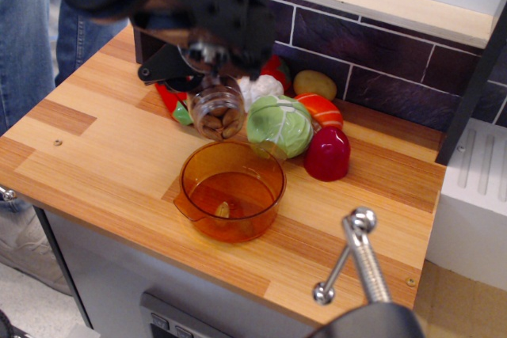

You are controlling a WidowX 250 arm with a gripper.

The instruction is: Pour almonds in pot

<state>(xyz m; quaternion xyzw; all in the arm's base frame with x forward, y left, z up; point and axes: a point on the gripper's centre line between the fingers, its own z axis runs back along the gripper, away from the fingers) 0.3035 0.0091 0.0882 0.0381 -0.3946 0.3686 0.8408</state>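
The black arm reaches in from the upper left, its wrist housing blurred and rolled over so that the claw points downward and toward the camera. The claw's fingers are clamped around the upper body of the clear jar, which hangs tilted from them with its open mouth lowest. One dark finger juts out to the left of the jar; the other is mostly hidden behind the wrist. The arm's upper links are smeared and indistinct.
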